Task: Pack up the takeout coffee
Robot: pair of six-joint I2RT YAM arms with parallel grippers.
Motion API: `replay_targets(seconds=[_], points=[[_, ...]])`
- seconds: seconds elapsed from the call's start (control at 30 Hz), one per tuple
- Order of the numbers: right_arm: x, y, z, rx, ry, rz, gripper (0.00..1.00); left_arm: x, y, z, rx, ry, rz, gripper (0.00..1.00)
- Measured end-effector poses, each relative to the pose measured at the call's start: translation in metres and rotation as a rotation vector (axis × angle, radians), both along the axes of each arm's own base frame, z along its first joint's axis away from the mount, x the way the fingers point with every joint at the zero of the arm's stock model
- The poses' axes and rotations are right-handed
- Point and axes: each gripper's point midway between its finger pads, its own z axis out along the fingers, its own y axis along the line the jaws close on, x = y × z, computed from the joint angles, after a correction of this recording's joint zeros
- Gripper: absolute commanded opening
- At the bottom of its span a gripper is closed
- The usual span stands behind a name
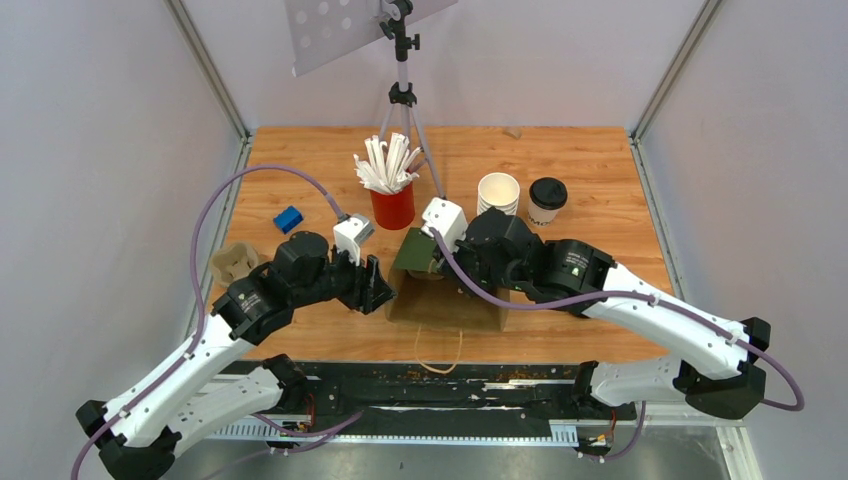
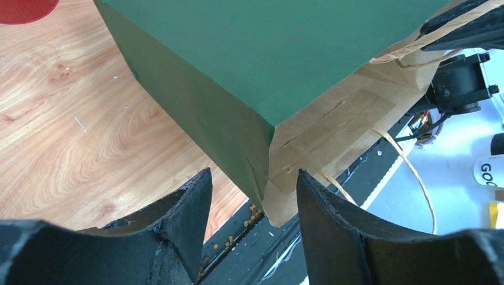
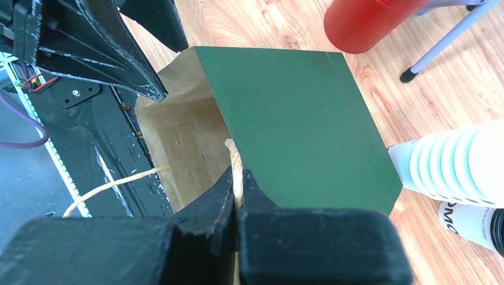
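Pinches the bag's [image 3: 291,119] twine handle [image 3: 236,155] in the closed right end effector [image 3: 238,178]. Holds the left end effector [image 2: 252,178] parted at the bag's corner, gripping nothing. Has the lidded coffee [image 1: 547,200] upright on the desk [image 1: 600,160], just beside the cup stack [image 1: 498,193], outside the bag.

1. Look for the coffee cup [image 1: 546,210]: it is small, tapered, white paper, with dark lettering on its side.
2. You'll find it standing upright on the wooden table [image 1: 600,170], toward the back right.
3. Its round black lid [image 1: 548,190] sits on top, closing it.
4. It stands just beside the stack of white cups [image 1: 498,192], on that stack's right, and apart from the paper bag [image 1: 450,305].
5. From the right wrist you catch only part of it, at the lower right corner.
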Motion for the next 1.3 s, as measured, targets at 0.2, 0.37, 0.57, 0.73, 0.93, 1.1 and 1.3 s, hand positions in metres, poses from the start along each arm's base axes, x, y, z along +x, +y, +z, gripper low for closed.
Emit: replay_targets(seconds=[0.2, 0.37, 0.57, 0.73, 0.93, 1.1, 1.3], points=[[0.004, -0.001, 0.001, 0.005, 0.002, -0.009, 0.0, 0.002, -0.002, -0.009, 0.005, 0.0, -0.002, 0.53], [0.006, -0.001, 0.002, 0.014, 0.001, -0.014, 0.0, 0.003, -0.003, -0.021, 0.003, 0.001, -0.002, 0.39], [0.007, 0.001, 0.005, 0.033, -0.002, -0.011, 0.01, 0.003, -0.005, -0.019, -0.01, -0.005, -0.008, 0.11], [0.006, 0.0, 0.005, 0.041, 0.0, -0.01, 0.14, 0.003, -0.005, -0.019, -0.007, -0.006, -0.013, 0.0], [0.004, -0.004, 0.007, 0.056, 0.01, -0.025, 0.63, 0.002, -0.007, -0.01, -0.021, -0.013, -0.019, 0.0], [-0.001, -0.013, 0.009, 0.063, 0.032, -0.049, 1.0, 0.001, -0.005, -0.003, -0.024, -0.011, -0.015, 0.0], [-0.004, -0.022, 0.036, 0.133, 0.026, -0.076, 1.0, -0.001, -0.001, -0.008, -0.002, 0.008, -0.004, 0.0]])
